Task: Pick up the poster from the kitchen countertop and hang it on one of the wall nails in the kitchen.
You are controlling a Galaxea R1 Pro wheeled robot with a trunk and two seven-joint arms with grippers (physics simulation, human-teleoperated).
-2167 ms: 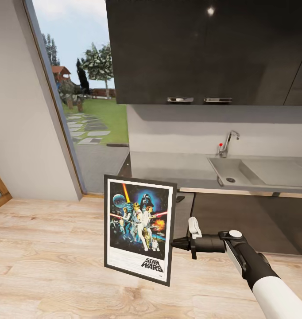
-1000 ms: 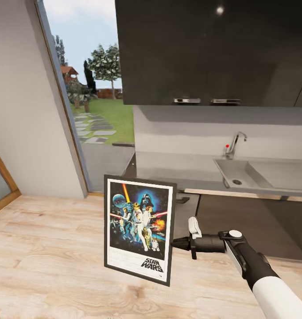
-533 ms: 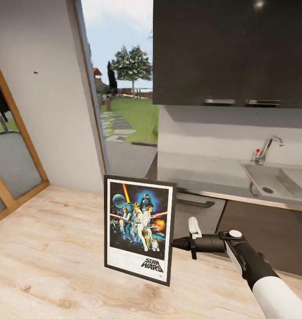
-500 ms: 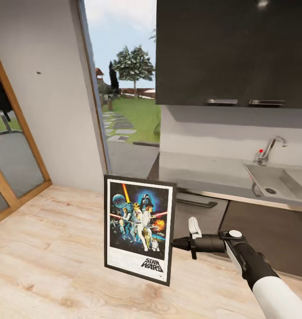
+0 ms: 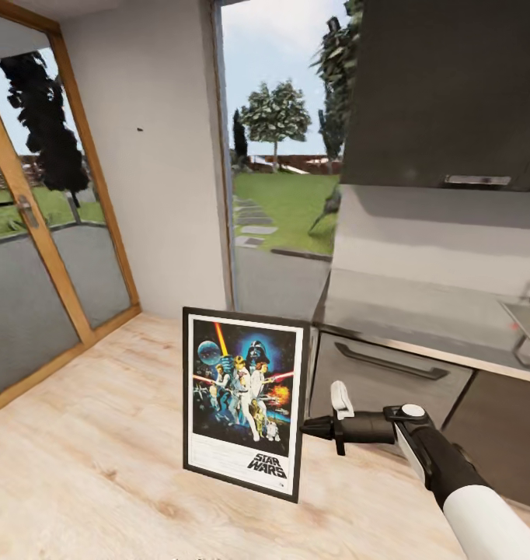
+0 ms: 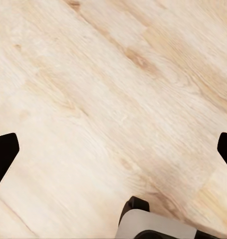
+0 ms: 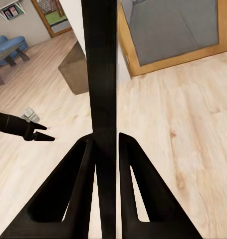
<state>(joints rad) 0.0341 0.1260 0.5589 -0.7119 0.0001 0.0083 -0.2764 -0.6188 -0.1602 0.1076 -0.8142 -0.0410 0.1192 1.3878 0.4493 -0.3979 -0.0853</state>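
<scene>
The poster (image 5: 245,400) hangs upright over the floor, Star Wars artwork facing me, and my right gripper (image 5: 308,426) is shut on its right edge. In the right wrist view the poster (image 7: 104,74) is an edge-on black strip pinched between the fingers (image 7: 138,189). A wall nail (image 5: 139,129) is a dark speck on the light grey wall at upper left. The kitchen countertop (image 5: 420,311) runs along the right. My left gripper (image 6: 113,149) is open above bare floor, its fingertips (image 6: 3,154) far apart.
A wood-framed glass door (image 5: 32,225) stands at the left, and a tall window (image 5: 280,171) sits between the nail wall and the counter. Dark upper cabinets (image 5: 451,85) hang over the counter, with a drawer front (image 5: 381,373) just behind my right arm. Pale wood floor (image 5: 86,435) lies below.
The whole view has swung to the left: the sink slid off to the right, and the nail wall and glass door came into view. Poster and right arm hold the same pose.
</scene>
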